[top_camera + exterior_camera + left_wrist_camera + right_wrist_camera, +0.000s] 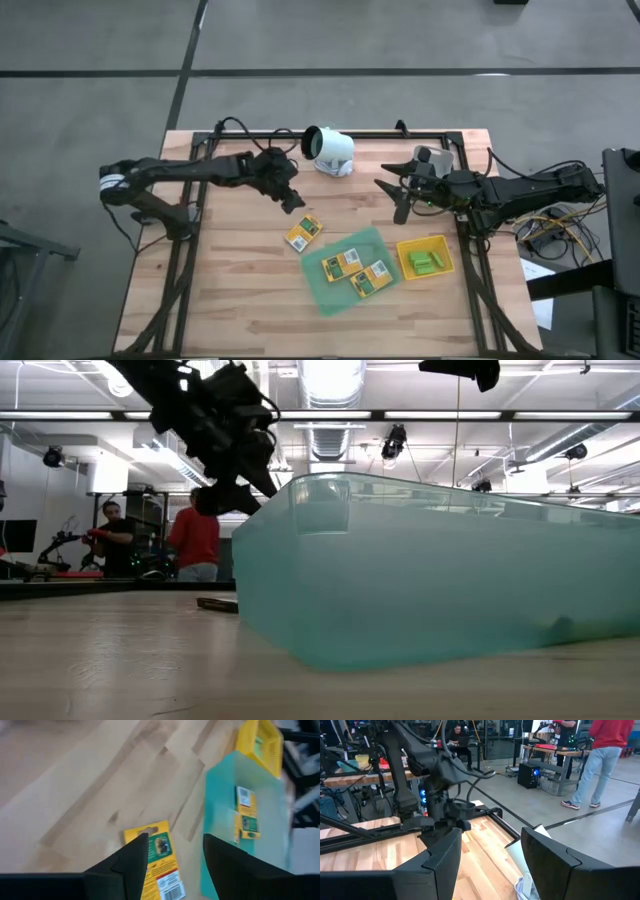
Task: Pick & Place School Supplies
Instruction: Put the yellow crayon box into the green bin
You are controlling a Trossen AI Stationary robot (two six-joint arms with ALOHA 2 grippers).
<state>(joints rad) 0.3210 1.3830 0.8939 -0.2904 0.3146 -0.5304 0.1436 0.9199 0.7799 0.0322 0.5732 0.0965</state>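
Three flat rectangular packets, yellow card w/ green print and a barcode: two lie side by side in the flat translucent green tray (335, 290), packet (341, 264) and packet (371, 279); the third packet (304, 232) lies on the bare surface just beside the tray's corner. Shallow yellow tray (438, 245), slotted plastic wall, touches the green one and holds little light-green blocks (425, 263).

Left gripper (293, 200) moves well above the table, behind the loose packet, jaws open, nothing held. Right gripper (395, 195) waits by the far rail, jaws apart & empty.

Surface (230, 290): pale wood planks w/ visible grain, black frame. A white rounded lamp-like unit (328, 150) sits at the far edge. Room behind: workshop w/ strip lights, ducts, benches; a person in a red top (197, 540) stands there.
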